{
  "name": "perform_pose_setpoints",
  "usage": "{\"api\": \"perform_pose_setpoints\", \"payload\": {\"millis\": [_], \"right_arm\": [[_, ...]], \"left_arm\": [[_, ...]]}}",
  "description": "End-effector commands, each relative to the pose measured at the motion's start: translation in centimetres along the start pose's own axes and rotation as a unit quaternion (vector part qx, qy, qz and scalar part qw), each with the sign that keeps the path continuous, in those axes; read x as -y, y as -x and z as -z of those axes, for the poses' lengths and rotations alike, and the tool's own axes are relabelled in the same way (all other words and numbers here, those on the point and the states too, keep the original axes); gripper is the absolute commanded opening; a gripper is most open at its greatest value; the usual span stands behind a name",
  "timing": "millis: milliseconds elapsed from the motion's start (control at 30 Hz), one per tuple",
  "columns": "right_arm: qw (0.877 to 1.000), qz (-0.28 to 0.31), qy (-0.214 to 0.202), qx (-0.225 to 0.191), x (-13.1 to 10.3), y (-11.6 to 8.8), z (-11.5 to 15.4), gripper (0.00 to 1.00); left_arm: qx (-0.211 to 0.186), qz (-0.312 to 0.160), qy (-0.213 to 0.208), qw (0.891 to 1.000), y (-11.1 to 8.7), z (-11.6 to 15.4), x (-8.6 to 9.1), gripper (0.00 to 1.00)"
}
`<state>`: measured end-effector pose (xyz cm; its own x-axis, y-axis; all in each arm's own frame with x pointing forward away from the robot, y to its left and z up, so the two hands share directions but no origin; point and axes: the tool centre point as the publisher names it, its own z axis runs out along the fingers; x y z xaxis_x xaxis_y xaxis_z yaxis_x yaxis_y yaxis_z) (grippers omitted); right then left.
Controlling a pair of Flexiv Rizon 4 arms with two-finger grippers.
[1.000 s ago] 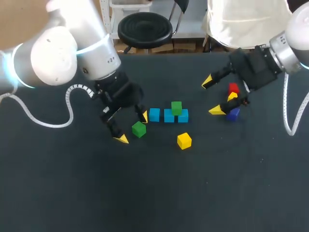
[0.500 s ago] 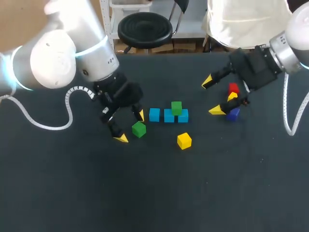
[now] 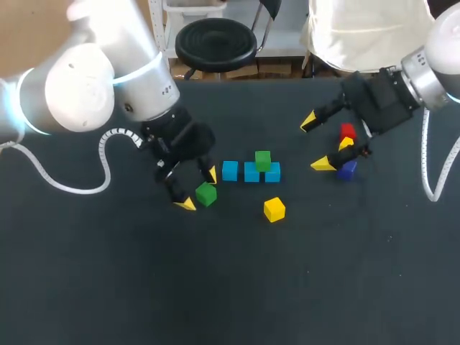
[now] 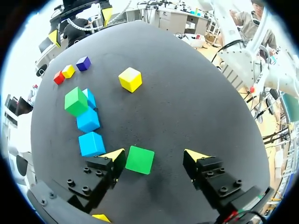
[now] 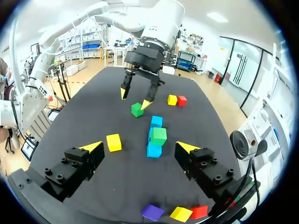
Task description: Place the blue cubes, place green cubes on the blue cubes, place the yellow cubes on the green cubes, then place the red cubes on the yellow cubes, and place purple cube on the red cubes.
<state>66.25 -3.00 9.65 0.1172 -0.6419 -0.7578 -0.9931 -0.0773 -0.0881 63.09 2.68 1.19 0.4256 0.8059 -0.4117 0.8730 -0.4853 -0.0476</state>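
Green cube [image 3: 263,160] atop blue cubes [image 3: 230,170]

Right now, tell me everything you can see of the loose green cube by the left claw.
The loose green cube is small, matte and unmarked. It lies flat on the black table, nothing stacked on it. It sits between the open fingers of the left claw, close against one yellow tip; contact cannot be confirmed, and the other tip stands clear. The row of blue cubes lies apart from it.
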Motion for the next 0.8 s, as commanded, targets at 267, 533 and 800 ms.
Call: {"api": "perform_pose_setpoints", "payload": {"millis": [267,533,800], "right_arm": [[1.0,0.0,0.0,0.001,-0.03,-0.02,0.0,1.0],[1.0,0.0,0.0,0.001,-0.03,-0.02,0.0,1.0],[1.0,0.0,0.0,0.001,-0.03,-0.02,0.0,1.0]], "left_arm": [[-0.001,0.013,-0.001,1.0,0.49,-0.42,-0.06,1.0],[-0.004,0.051,0.004,0.999,0.35,-0.76,-0.53,0.96],[0.0,0.063,0.008,0.998,0.2,-0.83,-0.65,0.85]]}}
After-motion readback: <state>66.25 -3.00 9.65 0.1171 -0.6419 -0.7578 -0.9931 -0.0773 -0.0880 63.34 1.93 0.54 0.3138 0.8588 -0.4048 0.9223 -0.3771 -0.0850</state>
